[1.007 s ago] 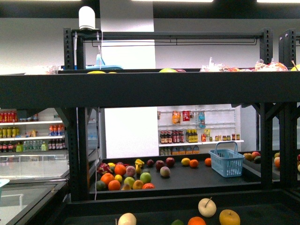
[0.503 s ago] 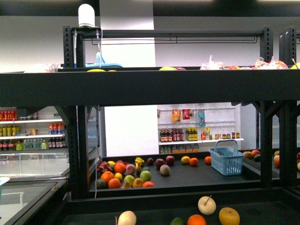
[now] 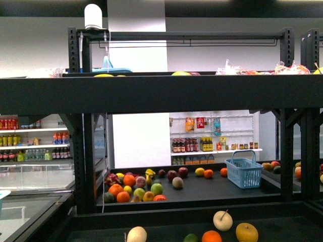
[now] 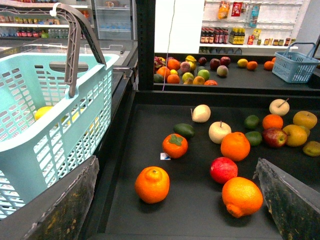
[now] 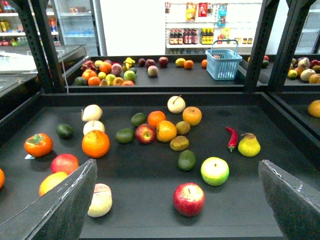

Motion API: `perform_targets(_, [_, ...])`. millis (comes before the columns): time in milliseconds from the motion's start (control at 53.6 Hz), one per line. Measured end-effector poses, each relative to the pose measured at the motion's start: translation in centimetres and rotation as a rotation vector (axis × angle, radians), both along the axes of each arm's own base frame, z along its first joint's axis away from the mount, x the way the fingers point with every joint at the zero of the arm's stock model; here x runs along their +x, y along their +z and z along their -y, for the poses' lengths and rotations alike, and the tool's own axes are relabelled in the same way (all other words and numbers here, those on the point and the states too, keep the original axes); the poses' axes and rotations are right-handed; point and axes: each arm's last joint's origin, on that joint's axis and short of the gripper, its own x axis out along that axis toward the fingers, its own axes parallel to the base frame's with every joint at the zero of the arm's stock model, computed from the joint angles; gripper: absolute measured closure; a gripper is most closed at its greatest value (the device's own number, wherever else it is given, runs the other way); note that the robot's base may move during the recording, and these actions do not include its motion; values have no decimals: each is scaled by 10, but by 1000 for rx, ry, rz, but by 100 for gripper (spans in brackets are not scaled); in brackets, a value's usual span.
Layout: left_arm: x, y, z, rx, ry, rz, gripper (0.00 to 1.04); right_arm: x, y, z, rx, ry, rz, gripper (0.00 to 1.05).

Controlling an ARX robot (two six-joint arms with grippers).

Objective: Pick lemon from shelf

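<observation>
A bright pale-yellow fruit [image 4: 44,112] that looks like the lemon lies inside the aqua basket [image 4: 55,125]; I see it only in part, through the mesh wall. The basket stands just beside the shelf [image 4: 145,145], a black tray deck strewn with fruit. My left gripper [image 4: 177,212] hangs open over the deck's near edge, with an orange [image 4: 152,184] and a knobby orange fruit [image 4: 242,196] between its fingers' lines but untouched. My right gripper [image 5: 175,205] is open too, above the same shelf [image 5: 235,210], with a red apple [image 5: 188,199] below it. Neither arm shows in the front view.
The deck holds oranges, apples, a persimmon [image 4: 175,145], avocados, a yellow pear [image 5: 249,145], a green-yellow apple [image 5: 215,171] and a red chilli [image 5: 232,138]. Black uprights [image 5: 257,45] frame it. A further deck carries more fruit and a blue basket [image 3: 244,173]. A thick black beam [image 3: 161,94] crosses the front view.
The front view has shifted slightly, so the beam and the far shelves sit a little differently in the picture. No fruit has moved.
</observation>
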Motion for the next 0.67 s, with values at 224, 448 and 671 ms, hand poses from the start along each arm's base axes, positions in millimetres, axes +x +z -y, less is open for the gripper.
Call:
perform_targets(224, [0, 0, 0, 0, 0, 0, 8, 0, 0, 0, 0, 0, 0, 7])
perform_targets(448, [0, 0, 0, 0, 0, 0, 8, 0, 0, 0, 0, -1, 0, 7])
perform_targets(671, [0, 0, 0, 0, 0, 0, 8, 0, 0, 0, 0, 0, 0, 7])
